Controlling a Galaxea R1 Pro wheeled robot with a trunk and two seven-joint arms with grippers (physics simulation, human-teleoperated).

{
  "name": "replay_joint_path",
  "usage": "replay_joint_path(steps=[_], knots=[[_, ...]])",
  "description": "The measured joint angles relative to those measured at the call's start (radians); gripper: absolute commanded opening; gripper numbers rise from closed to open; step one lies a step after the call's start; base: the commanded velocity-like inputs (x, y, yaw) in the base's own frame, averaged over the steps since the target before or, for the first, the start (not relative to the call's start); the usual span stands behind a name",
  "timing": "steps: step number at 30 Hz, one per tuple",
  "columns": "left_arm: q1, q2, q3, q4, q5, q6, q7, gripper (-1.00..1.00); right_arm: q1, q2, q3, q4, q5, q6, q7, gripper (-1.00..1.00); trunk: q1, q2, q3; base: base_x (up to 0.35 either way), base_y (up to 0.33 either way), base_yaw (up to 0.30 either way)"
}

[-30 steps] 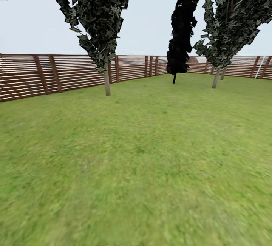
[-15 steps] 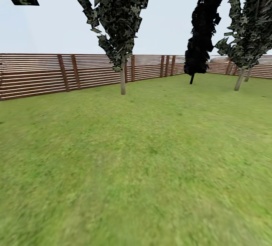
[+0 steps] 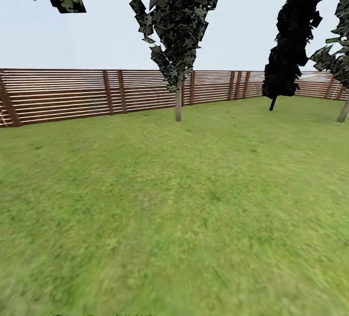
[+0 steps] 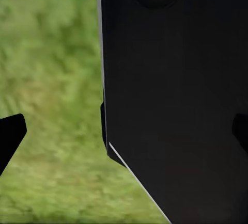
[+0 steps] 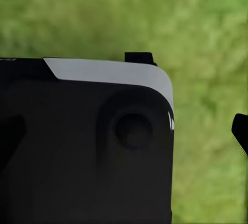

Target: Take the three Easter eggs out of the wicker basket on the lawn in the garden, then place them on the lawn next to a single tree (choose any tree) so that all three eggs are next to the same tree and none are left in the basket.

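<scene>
Tool tips (image 4: 10, 136) edge both wrist views; open or closed, you cannot tell. Lawn (image 3: 184, 209) leads to tree (image 3: 179, 105); expect light, smooth eggs, cradle midsections

no readable text anywhere right now: no labels, brands, numbers or signs on the fence (image 3: 63, 95) at ten o'clock, none on the tree (image 3: 179, 102) at twelve o'clock, none on the lawn (image 3: 174, 209).
</scene>
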Motion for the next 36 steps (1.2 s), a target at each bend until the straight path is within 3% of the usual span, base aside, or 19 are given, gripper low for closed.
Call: replay_joint_path(steps=[36], knots=[[0.000, 0.000, 0.000, 0.000, 0.000, 0.000, 0.000, 1.00, 0.000, 0.013, -0.004, -0.007, -0.010, 0.000, -0.001, 1.00, 0.000, 0.000, 0.000, 0.000, 0.000, 0.292]])
